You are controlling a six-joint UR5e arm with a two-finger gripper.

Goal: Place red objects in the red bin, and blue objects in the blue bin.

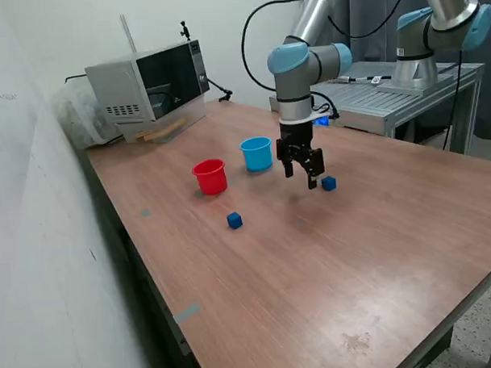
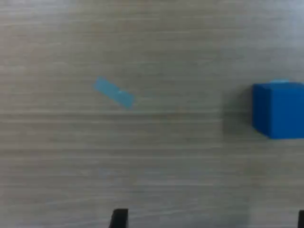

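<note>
While jaws parted, blue cube just beside.

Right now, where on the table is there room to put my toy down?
The widest bare patch is the near part of the wooden table, in front of the blue cube. It is crowded around the red cup, the light-blue cup, the open claw and the second blue cube. The microwave fills the far corner.
</note>
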